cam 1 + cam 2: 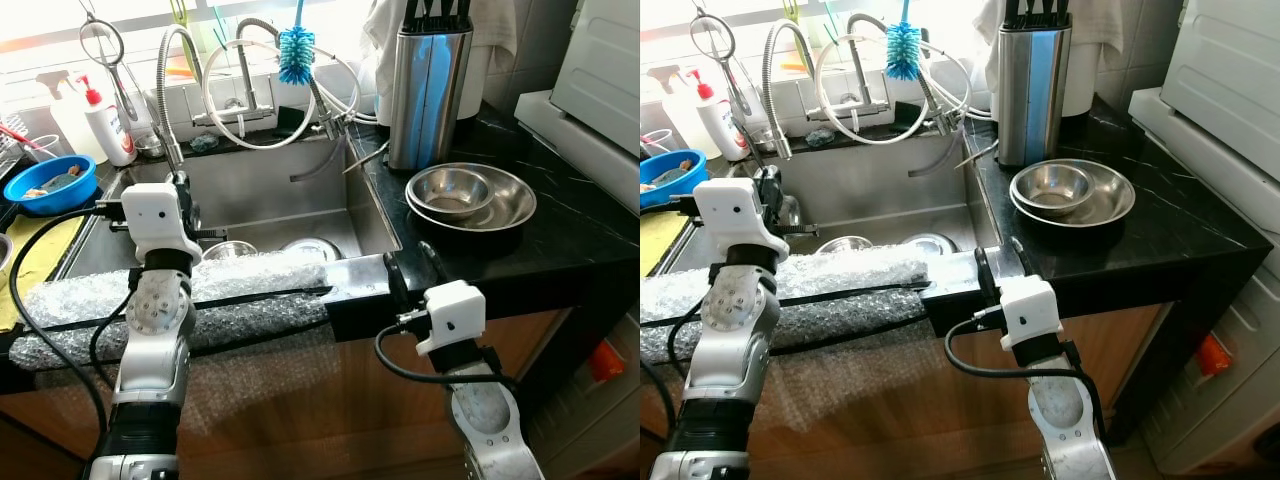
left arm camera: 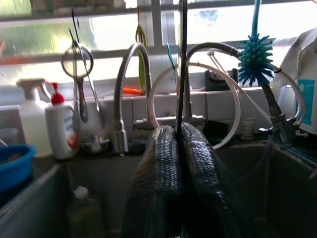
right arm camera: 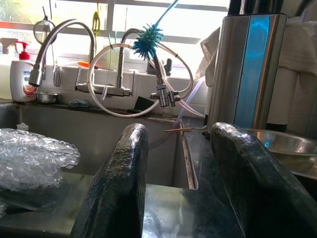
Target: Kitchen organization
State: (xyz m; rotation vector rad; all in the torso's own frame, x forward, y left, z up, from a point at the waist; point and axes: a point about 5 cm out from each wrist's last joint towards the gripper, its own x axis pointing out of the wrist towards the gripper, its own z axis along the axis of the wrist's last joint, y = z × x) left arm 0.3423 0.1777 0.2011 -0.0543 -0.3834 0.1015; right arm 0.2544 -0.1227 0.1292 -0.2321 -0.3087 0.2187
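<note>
I am raising my left arm up the lower left of the head view, its silver forearm ending in a white wrist block. My left tool (image 2: 179, 163) is reaching forward from there, its two black fingers (image 2: 158, 183) closed on a thin, upright object in the wrist view. I am holding my right arm lower, at the lower centre-right of the frame, white wrist block on top. My right tool (image 3: 181, 173) is pointing ahead with its fingers (image 3: 119, 183) spread well apart.
</note>
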